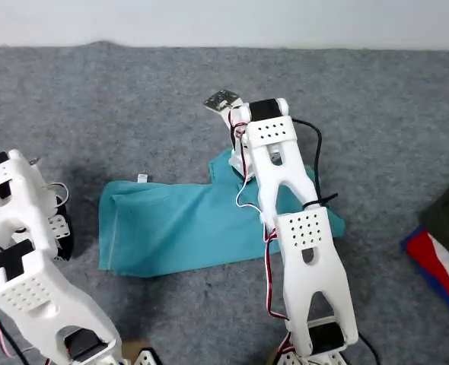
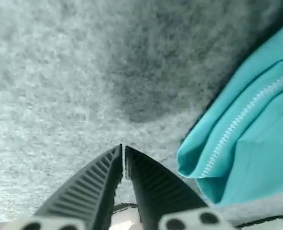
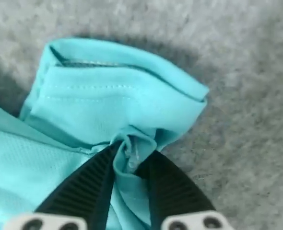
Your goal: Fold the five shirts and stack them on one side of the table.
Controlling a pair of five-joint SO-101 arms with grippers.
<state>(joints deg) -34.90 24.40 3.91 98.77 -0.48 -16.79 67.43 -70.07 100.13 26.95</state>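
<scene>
Underneath, grey felt tabletop (image 1: pixel 95 99), white wall (image 1: pixel 224 23) behind.

A grey felt-like cover (image 1: pixel 133 99) lies over the table (image 1: pixel 407 114), its fuzzy nap plain in both wrist views. Across the top of the high view runs a narrow strip of plain white wall (image 1: pixel 224 21), meeting the cover's far edge in a nearly straight line with a small bump at the upper left. The light is soft, with dim shadows at centre left
</scene>
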